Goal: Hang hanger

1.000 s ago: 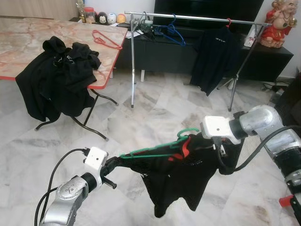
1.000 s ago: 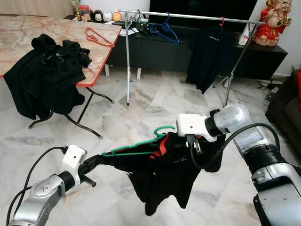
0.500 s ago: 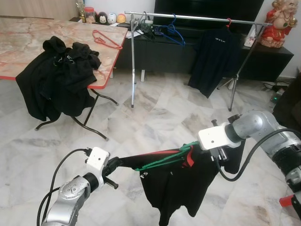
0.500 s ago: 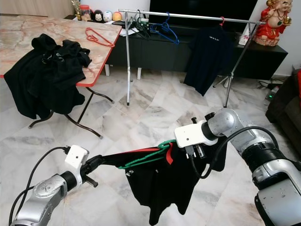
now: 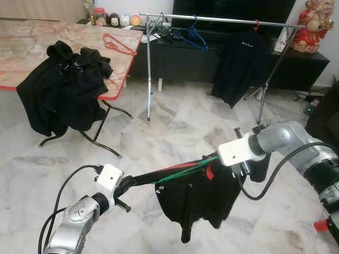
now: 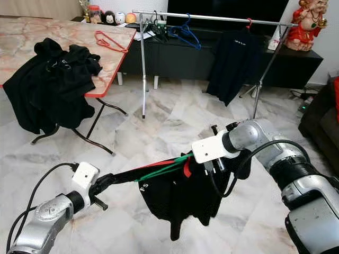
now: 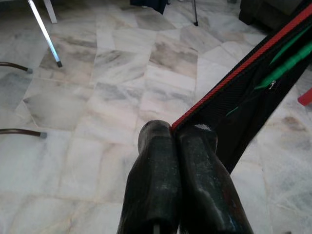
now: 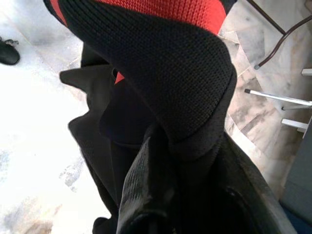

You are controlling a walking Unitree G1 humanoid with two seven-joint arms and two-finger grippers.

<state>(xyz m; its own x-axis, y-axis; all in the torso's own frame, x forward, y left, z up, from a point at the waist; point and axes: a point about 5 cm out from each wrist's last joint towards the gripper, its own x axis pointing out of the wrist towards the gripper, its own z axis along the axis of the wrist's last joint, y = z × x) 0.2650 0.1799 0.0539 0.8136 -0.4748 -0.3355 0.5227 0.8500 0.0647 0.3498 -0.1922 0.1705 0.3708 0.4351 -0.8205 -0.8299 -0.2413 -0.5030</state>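
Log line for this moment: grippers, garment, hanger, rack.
left gripper: shut on black shirt | right gripper: shut on shirt collar | green hanger: inside shirt | clothes rack: ahead, not reached

This is a home living room. The floor [image 5: 175, 121] is of marble tiles, a dark TV console [image 5: 212, 58] stands at the wall, a clothes rack [image 5: 212, 20] before it, and a folding table [image 5: 32, 42] carries black clothes [image 5: 66, 84].
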